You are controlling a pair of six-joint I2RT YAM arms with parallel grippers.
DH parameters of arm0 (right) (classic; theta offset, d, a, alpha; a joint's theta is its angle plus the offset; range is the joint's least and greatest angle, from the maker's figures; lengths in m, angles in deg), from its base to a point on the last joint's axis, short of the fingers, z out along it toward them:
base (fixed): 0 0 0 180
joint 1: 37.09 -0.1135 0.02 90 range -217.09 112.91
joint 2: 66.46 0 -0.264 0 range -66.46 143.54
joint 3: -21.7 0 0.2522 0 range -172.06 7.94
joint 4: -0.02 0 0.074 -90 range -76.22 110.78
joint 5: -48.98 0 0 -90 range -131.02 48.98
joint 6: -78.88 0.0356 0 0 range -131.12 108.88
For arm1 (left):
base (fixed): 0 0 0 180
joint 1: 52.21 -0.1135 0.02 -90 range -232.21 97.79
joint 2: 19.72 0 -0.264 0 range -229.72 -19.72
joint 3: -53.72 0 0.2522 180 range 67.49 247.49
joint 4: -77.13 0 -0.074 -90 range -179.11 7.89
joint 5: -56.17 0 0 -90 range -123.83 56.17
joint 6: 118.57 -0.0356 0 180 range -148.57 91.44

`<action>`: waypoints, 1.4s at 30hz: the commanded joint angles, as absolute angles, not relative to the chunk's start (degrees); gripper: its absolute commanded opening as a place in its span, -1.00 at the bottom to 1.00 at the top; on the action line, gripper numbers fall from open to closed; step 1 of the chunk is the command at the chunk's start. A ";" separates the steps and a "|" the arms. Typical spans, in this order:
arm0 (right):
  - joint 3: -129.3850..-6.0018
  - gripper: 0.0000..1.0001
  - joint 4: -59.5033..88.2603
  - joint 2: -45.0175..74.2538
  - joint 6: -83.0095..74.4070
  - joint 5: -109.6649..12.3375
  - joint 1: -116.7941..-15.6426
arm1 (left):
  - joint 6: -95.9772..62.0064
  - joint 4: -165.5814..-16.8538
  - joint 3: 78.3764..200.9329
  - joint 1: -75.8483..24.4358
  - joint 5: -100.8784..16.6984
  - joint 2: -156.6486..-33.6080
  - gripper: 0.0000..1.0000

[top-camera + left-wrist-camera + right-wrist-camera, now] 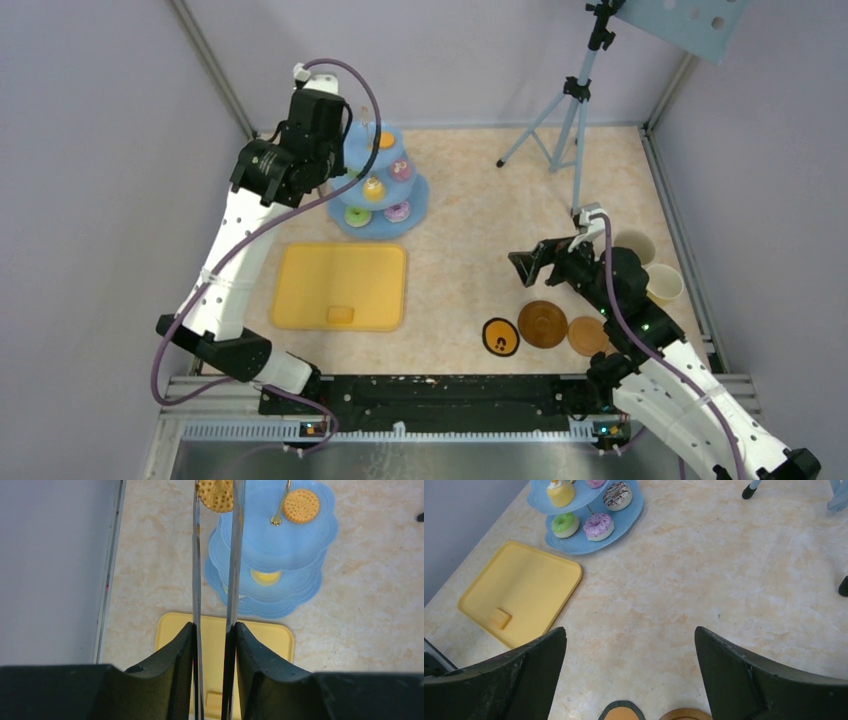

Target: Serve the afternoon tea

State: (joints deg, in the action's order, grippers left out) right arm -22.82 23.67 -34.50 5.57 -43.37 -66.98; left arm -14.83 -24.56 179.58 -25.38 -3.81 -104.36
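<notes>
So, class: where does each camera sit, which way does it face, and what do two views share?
Top external: above and behind, looking down at the table; left arm and right arm show, bases at bottom.
Left wrist: on the left gripper, whose fingers clamp the tongs, facing the blue stand.
Right wrist: on the right gripper, looking down at the table between open fingers.
Shared: both wrist views show the stand and yellow tray.
</notes>
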 commanded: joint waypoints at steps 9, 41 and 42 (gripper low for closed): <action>-24.80 0.94 22.55 -34.30 5.71 -42.70 -67.37 | -14.38 -33.28 174.99 -26.53 -8.46 -106.32 -0.25; -23.96 0.94 21.12 -34.90 5.93 -44.87 -67.38 | 3.35 -8.06 163.97 -27.19 -17.27 -89.02 0.16; -23.97 0.94 21.04 -34.91 5.90 -45.15 -67.33 | 3.97 -8.08 162.12 -27.22 -18.35 -87.96 0.16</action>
